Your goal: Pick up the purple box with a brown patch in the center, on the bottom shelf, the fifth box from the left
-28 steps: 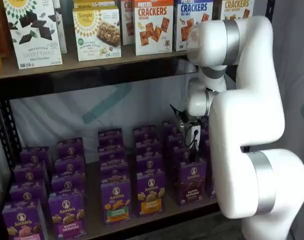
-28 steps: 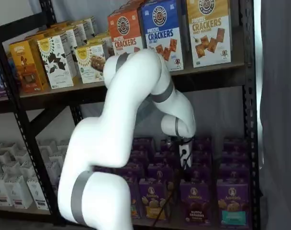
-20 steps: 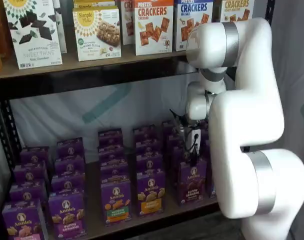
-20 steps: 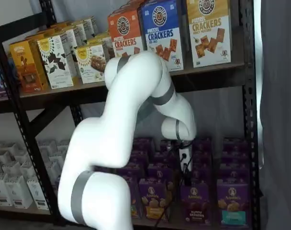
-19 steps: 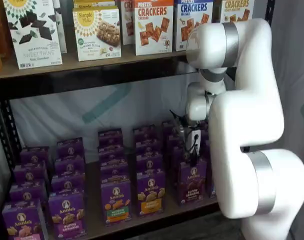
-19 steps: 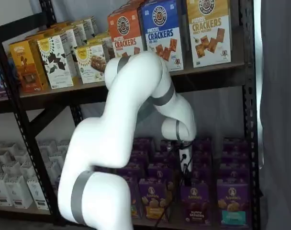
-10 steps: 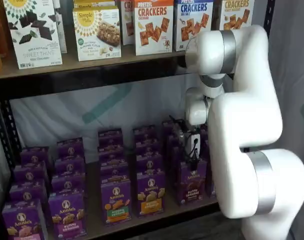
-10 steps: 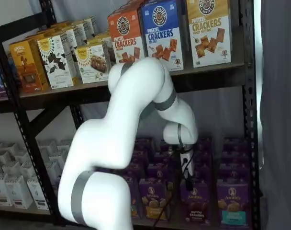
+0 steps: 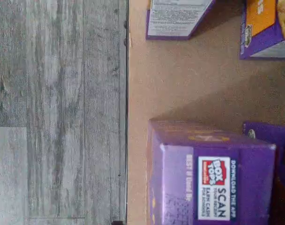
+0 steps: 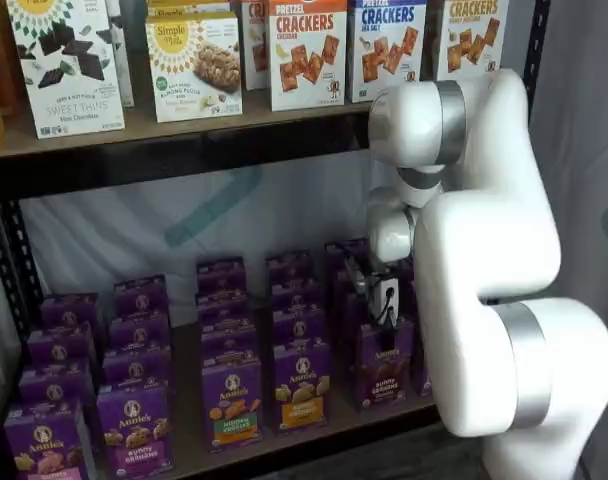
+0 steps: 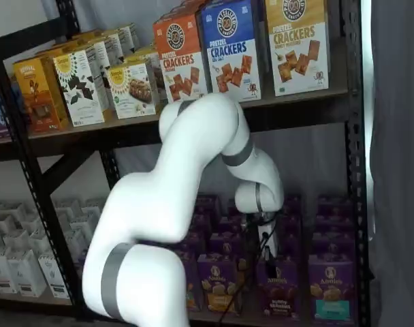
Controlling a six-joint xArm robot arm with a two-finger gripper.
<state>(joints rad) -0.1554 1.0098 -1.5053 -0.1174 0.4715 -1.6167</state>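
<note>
The purple box point(image 10: 386, 364) with the brown patch stands upright at the front of the bottom shelf point(image 10: 314, 428), right of center in that shelf view, its front showing a round white logo above brown cookies. In both shelf views it appears below the robot's wrist; in the other one it is at lower center-right point(image 11: 278, 289), partly behind a hanging cable. To its left stands a same-size purple box with an orange band point(image 10: 302, 385), then one with an orange-and-green front point(image 10: 232, 402); to its right in a shelf view is a box with a teal band point(image 11: 330, 286). More purple boxes run back in rows behind each front one.

The bottom shelf is a tan board in a black metal rack. In the wrist view the board point(image 9: 189, 79) is bare between boxes, its dark front edge meets a grey wood-plank floor point(image 9: 58, 108), and a purple box top with a scan label point(image 9: 213, 183) fills the lower right of the picture. The upper shelf point(image 10: 184, 125) carries white cracker boxes point(image 10: 306, 52) and other cartons. A pale sheet hangs behind the rack.

The gripper point(image 10: 376, 295) hangs low beside the purple box, with the large white arm point(image 10: 484, 250) to the right of it. It holds nothing and does not appear to touch the box. The fingers are dark and small against the purple rows, so a gap cannot be made out by eye; the jaws stand spread wide.
</note>
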